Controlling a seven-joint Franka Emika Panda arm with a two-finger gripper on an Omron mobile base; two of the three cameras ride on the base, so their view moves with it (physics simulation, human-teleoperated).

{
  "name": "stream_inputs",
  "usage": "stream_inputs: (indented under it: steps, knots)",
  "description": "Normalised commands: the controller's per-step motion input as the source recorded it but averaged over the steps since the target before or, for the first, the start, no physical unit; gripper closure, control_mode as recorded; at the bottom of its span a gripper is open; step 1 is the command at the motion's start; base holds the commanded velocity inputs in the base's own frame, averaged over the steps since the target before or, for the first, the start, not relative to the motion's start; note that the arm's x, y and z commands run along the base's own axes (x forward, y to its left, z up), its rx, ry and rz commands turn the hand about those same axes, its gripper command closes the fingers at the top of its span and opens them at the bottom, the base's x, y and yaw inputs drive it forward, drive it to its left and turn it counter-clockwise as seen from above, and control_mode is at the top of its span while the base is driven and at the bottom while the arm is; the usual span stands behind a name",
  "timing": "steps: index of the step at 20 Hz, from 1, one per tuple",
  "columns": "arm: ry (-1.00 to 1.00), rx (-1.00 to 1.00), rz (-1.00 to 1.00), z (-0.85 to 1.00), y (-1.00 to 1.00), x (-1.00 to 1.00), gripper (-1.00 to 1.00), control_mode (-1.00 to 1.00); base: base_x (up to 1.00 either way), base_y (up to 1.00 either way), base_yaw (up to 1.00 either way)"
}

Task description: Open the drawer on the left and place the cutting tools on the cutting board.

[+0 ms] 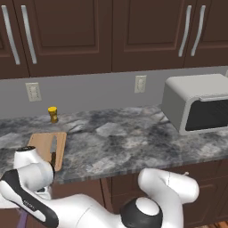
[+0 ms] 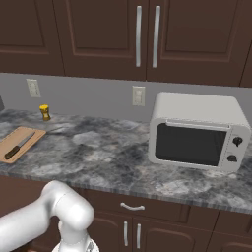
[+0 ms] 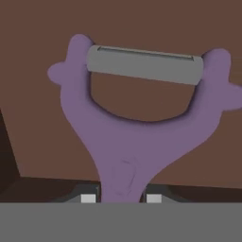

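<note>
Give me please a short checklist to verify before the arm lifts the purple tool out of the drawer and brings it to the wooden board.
1. Grip on the purple Y-shaped peeler with grey blade: the two dark finger tips sit on both sides of its stem. Ok.
2. Gripper closed firmly enough on the stem: cannot tell.
3. Brown drawer floor under the peeler, nothing lying across the tool: ok.
4. Light tan wooden cutting board on the grey marbled counter has free room: ok.
5. Small knife with silver blade and dark handle already lies on the board: ok.
6. Small yellow shaker stands behind the board, away from it: ok.
</note>
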Motion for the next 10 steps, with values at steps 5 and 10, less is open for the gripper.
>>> stream_inputs:
  steps: [5,10]
  knots:
    - [-0.04,0.00,0.05,0.96,-0.42,0.00,1.00,-1.00,0.00,0.00,0.00]
    - [-0.06,0.00,0.04,0.72,-0.43,0.46,1.00,-1.00,0.00,0.00,0.00]
